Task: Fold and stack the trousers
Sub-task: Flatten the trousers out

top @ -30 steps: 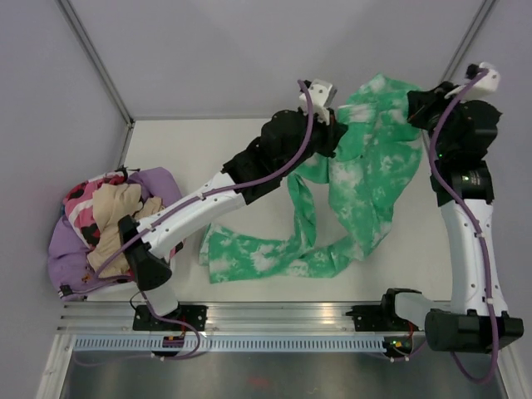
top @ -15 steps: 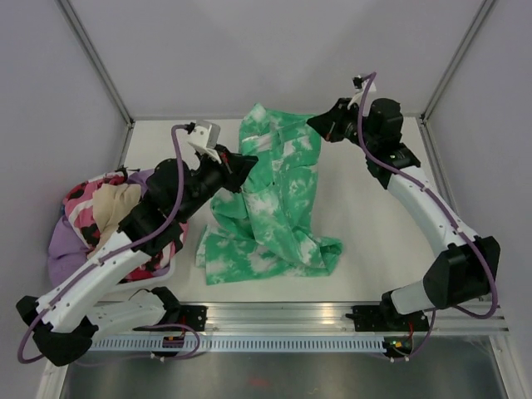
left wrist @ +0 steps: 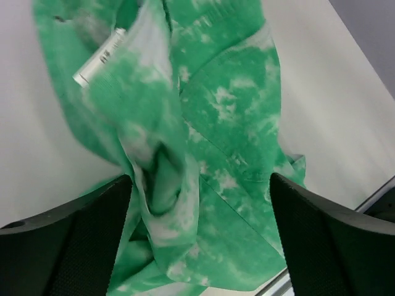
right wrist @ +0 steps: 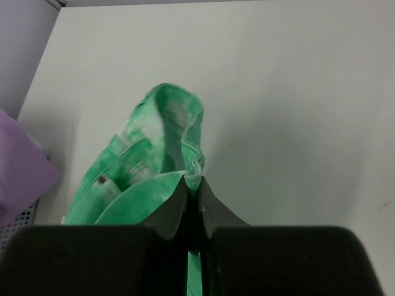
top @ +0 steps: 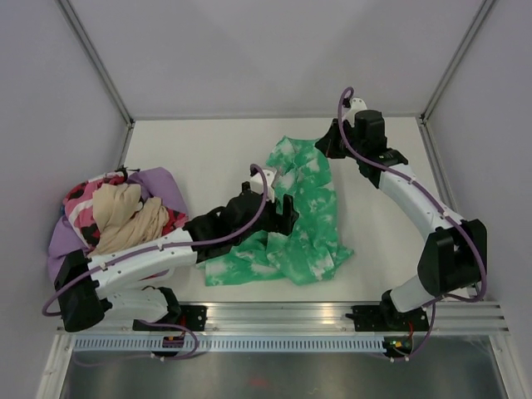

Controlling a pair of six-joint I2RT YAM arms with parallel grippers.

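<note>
The white surface (top: 191, 150) lies open on the right; a purple, pink and beige clothes heap (top: 116, 212) blocks the left edge, green tie-dye trousers (top: 307, 199) the middle.

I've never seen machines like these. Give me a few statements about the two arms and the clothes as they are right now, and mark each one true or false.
1. The right gripper pinches an edge of the trousers. True.
2. The left gripper is clamped shut on the trousers. False: its fingers stand wide apart above the fabric.
3. A pile of other clothes lies at the left side of the table. True.
4. The trousers are blue with stripes. False: they are bright green with white mottling.
5. The trousers sit neatly folded on top of the pile. False: they lie rumpled on the table, apart from the pile.
</note>
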